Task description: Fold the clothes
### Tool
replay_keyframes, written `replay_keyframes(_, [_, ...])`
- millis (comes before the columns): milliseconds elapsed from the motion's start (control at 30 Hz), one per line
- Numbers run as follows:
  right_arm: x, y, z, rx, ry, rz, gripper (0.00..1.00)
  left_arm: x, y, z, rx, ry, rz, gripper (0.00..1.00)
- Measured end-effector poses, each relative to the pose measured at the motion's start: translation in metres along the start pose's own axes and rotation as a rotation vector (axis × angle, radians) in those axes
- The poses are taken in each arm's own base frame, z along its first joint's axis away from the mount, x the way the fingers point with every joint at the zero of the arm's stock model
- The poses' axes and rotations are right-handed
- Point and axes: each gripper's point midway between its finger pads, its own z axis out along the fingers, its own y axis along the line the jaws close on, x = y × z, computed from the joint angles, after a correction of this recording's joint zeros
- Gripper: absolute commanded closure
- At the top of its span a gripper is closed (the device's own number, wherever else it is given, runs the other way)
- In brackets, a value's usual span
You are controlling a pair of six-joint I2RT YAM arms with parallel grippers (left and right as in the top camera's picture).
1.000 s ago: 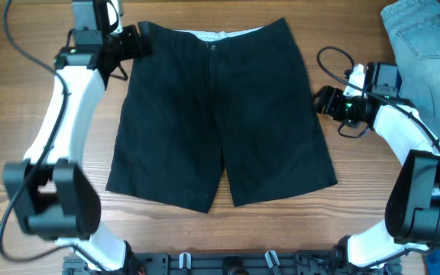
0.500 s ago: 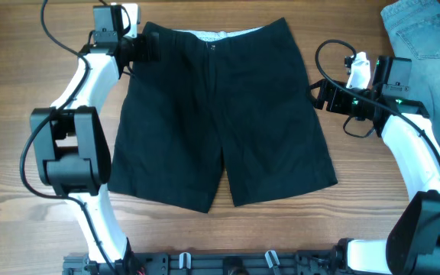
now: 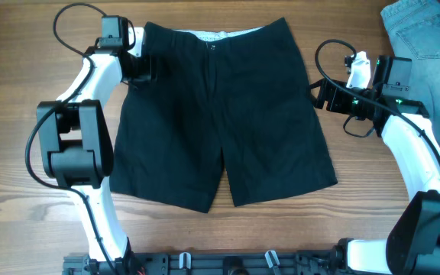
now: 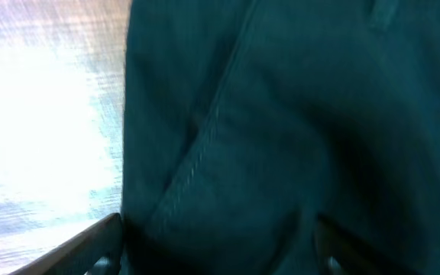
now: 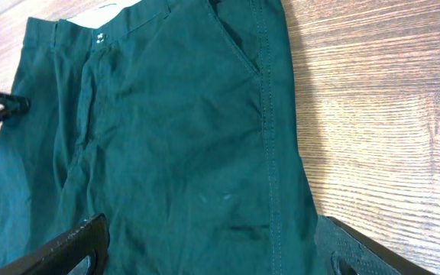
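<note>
The black shorts [image 3: 220,107] lie flat on the wooden table, waistband with pale lining at the far edge, two legs toward me. My left gripper [image 3: 140,67] is open at the shorts' left side seam just below the waistband; in the left wrist view [image 4: 216,244] its fingers straddle the dark fabric [image 4: 281,114]. My right gripper [image 3: 315,95] is open at the shorts' right side edge; in the right wrist view [image 5: 212,252] its fingers straddle the side seam [image 5: 270,153] with nothing pinched.
Light blue denim jeans [image 3: 426,46] lie at the far right corner of the table. Bare wood [image 3: 21,198] surrounds the shorts. The arms' base rail [image 3: 220,263] runs along the near edge.
My left gripper has lowered toward the table near the waistband's left corner. My right gripper moved up toward the shorts' right edge and then held still.
</note>
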Motion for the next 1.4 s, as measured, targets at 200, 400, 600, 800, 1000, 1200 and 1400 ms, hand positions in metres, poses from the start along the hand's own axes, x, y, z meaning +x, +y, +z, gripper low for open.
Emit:
replay_keyframes(200, [0.0, 0.0, 0.0, -0.001, 0.0, 0.0, 0.14, 0.011, 0.003, 0.008, -0.004, 0.046, -0.005, 0.96])
replay_keyframes(400, [0.0, 0.004, 0.0, -0.023, 0.002, 0.001, 0.18, 0.024, 0.013, 0.004, -0.032, 0.108, -0.133, 0.96])
replay_keyframes(600, [0.004, 0.005, 0.0, -0.032, 0.017, 0.012, 0.18, 0.052, 0.057, -0.012, -0.062, 0.212, -0.413, 0.95])
replay_keyframes(800, [0.01, 0.005, 0.0, -0.032, 0.04, 0.026, 0.18, 0.095, 0.138, -0.041, -0.128, 0.294, -0.747, 0.68])
replay_keyframes(1000, [0.015, 0.02, 0.006, -0.05, 0.06, -0.007, 0.18, 0.132, 0.193, -0.067, -0.177, 0.331, -0.93, 0.0])
replay_keyframes(1200, [0.036, 0.05, 0.022, -0.031, 0.132, -0.103, 0.2, 0.134, 0.196, -0.072, -0.163, 0.327, -0.955, 0.0])
replay_keyframes(1400, [0.073, 0.045, 0.025, 0.083, 0.271, -0.128, 0.34, 0.094, 0.179, -0.124, -0.098, 0.176, -0.924, 0.0])
